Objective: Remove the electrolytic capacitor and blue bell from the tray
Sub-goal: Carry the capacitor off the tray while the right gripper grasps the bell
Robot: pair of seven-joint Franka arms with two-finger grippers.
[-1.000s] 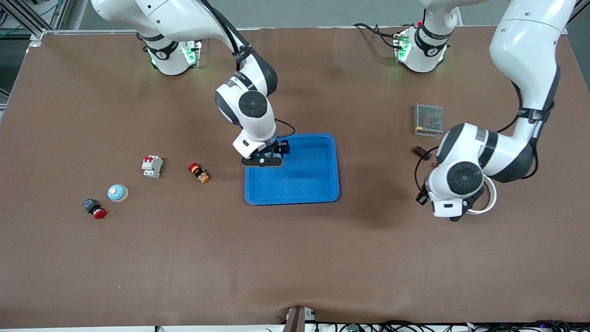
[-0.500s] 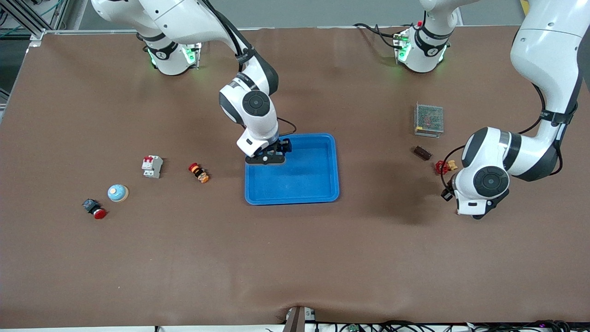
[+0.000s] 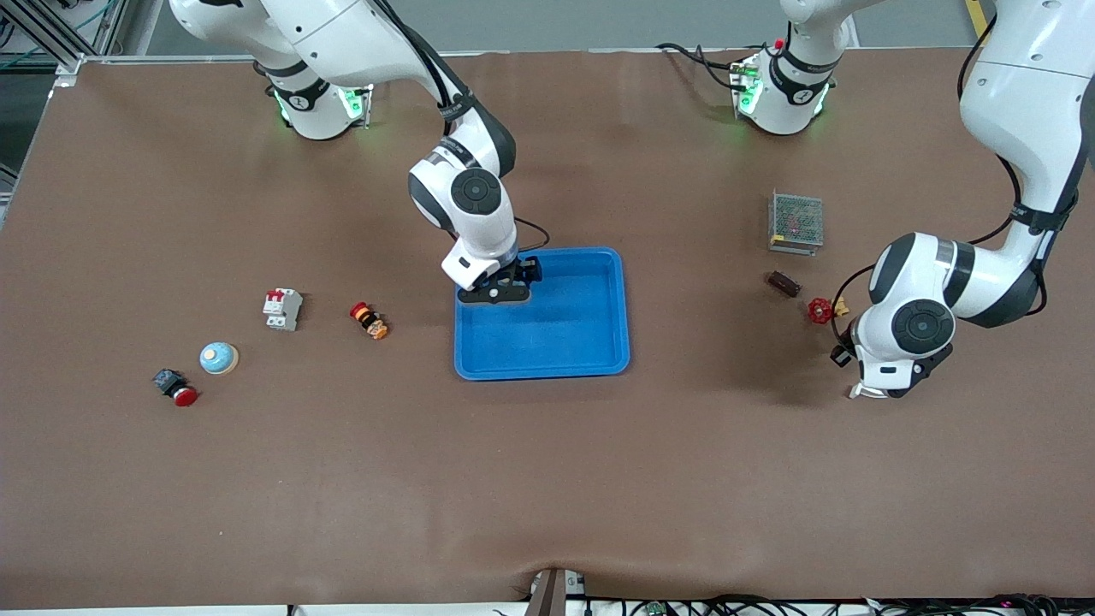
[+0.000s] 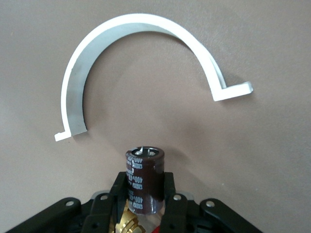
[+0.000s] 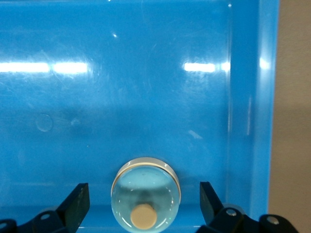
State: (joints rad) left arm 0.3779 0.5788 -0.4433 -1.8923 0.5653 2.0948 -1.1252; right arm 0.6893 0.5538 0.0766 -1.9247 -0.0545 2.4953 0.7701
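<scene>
A: Two jobs at once. Our left gripper (image 4: 146,206) is clamped on the capacitor (image 4: 145,180), over the table (image 3: 547,479) near the left arm's end, above a white curved clip (image 4: 141,73)

B: And our right gripper (image 5: 143,201) hangs wide around the blue bell (image 5: 146,199) in the tray (image 3: 599,342), by its corner

A: We should centre on the bell, then close gently

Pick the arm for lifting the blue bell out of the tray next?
Right. Its open claw already straddles the blue bell in the tray; the left claw holds the electrolytic capacitor.
</scene>
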